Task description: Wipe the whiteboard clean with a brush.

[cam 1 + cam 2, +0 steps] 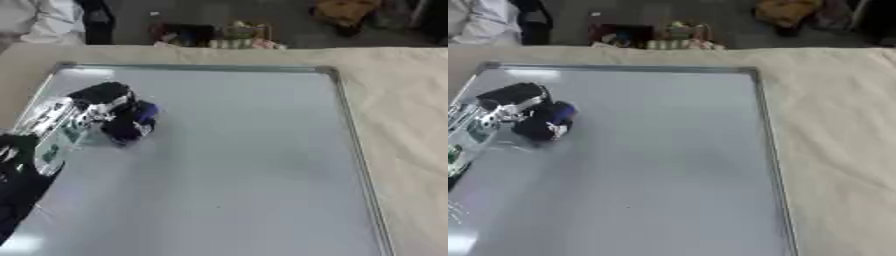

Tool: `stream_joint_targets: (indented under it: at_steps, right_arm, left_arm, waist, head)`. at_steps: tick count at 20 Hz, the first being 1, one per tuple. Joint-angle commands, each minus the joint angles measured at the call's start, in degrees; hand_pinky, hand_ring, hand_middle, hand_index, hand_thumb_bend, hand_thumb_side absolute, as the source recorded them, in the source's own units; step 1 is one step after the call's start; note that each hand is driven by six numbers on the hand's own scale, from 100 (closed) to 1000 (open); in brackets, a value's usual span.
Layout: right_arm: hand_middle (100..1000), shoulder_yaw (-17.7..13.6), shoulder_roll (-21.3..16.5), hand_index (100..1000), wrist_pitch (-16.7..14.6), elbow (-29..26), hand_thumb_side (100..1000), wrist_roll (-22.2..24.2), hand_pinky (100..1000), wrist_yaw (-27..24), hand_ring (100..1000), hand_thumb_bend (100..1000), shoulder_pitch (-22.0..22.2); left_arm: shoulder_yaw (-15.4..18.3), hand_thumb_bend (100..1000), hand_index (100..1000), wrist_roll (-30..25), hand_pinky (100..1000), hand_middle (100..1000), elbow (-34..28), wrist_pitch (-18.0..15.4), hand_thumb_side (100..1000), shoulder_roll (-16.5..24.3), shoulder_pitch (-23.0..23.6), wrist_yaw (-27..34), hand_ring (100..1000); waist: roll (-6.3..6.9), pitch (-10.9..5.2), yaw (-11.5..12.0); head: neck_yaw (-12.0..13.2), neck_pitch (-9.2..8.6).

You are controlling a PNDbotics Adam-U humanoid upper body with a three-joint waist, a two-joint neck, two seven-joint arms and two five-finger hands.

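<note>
Gripping the dark blue brush (pixel 131 122) at the whiteboard's (pixel 245 165) ten o'clock, the left robot hand (pixel 101 102) should keep it flat while sweeping toward four o'clock.

We couldn't really make out the brush (pixel 131 122) — just a dark blue blob, mostly covered by the left hand (pixel 101 102). The whiteboard (pixel 245 165) ran off the bottom edge, its left rim hidden behind the arm. Clutter (pixel 214 36) past the table was too blurry to identify.
</note>
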Motion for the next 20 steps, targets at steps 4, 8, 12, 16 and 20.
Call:
stream_joint_targets:
  at_steps: [4,8,12,16,20]
  right_arm:
    - [724,-0.5,-1.3,800,0.0,-0.8,1000,-0.1,786,-0.3,791,100,-0.8]
    - [724,-0.5,-1.3,799,0.0,-0.8,1000,-0.1,786,-0.3,791,100,-0.8]
    - [724,-0.5,-1.1,799,0.1,-0.8,1000,-0.2,786,-0.3,791,100,-0.6]
    - [724,-0.4,-1.0,799,0.1,-0.8,1000,-0.1,786,-0.3,791,100,-0.6]
    - [724,-0.4,-1.0,799,0.1,-0.8,1000,0.0,786,-0.4,790,100,-0.6]
  left_arm:
    - [-1.9,176,340,0.8,475,260,-8.0,-0.3,540,4.5,1.0,3.6,460]
    - [-2.8,170,341,1.2,475,260,-10.5,-0.1,543,5.3,1.6,4.2,460]
    - [-5.3,167,342,2.7,477,262,-15.5,-2.0,542,6.9,3.2,4.8,462]
    - [-7.1,164,341,1.6,480,264,-20.8,-1.8,538,8.1,4.3,4.8,465]
    - [-9.0,160,342,-1.1,490,271,-24.8,-1.6,531,9.1,4.7,4.5,473]
  waist:
    - [-0.05,-1.64,0.0]
    - [-0.07,-1.66,0.0]
    - [-0.19,-1.72,0.1]
    - [-0.26,-1.82,0.2]
    - [-0.27,-2.0,0.4]
  head:
    - [-0.6,0.23]
    - [-0.6,0.35]
    - [-0.8,0.59]
    - [-0.7,0.79]
    - [-0.6,0.96]
